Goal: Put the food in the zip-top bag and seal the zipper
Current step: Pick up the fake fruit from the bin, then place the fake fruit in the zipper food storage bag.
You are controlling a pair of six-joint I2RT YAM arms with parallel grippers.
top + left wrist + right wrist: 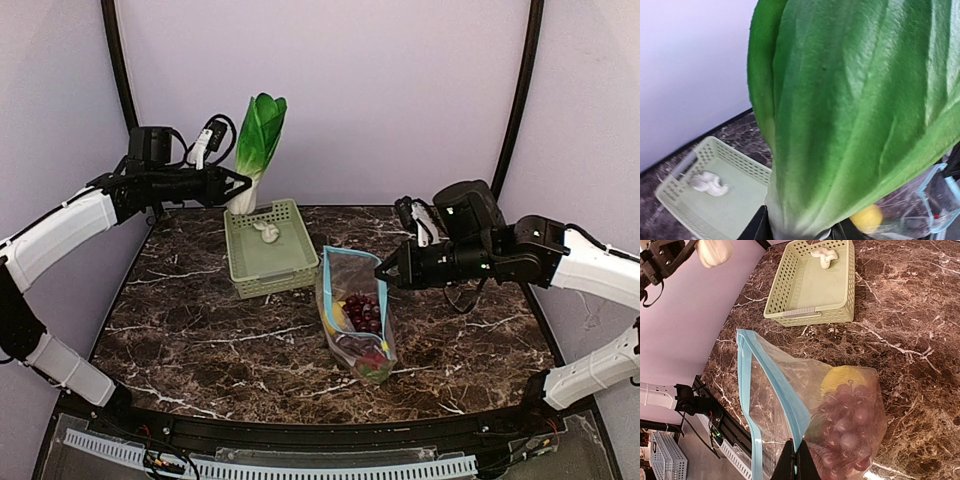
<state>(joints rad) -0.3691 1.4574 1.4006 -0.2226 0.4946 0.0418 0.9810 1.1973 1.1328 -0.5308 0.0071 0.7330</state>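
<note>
The left pincer (238,190) is closed narrowly on the pale white stalk end of the bok choy (260,135). It holds the vegetable upright in the air over the far left corner of the basket (285,275). The broad leaves are glossy, ribbed and bright green.

The right pincer (796,464) is clamped fully shut on the zipper (774,382), a smooth light blue strip. It holds that edge of the zip-top bag (800,370) up, so the mouth stands open.

The bag is clear, crinkly film, and its lower end rests on the worktop (190,330), a dark brown marble-look slab with white veins. Inside it lie knobbly dark purple grapes (850,427), a rounded yellow lemon (842,377) and a red chilli (374,358).

The basket is pale green plastic, rectangular, with slotted walls. A lumpy white ginger root lies on its floor near the far end.
</note>
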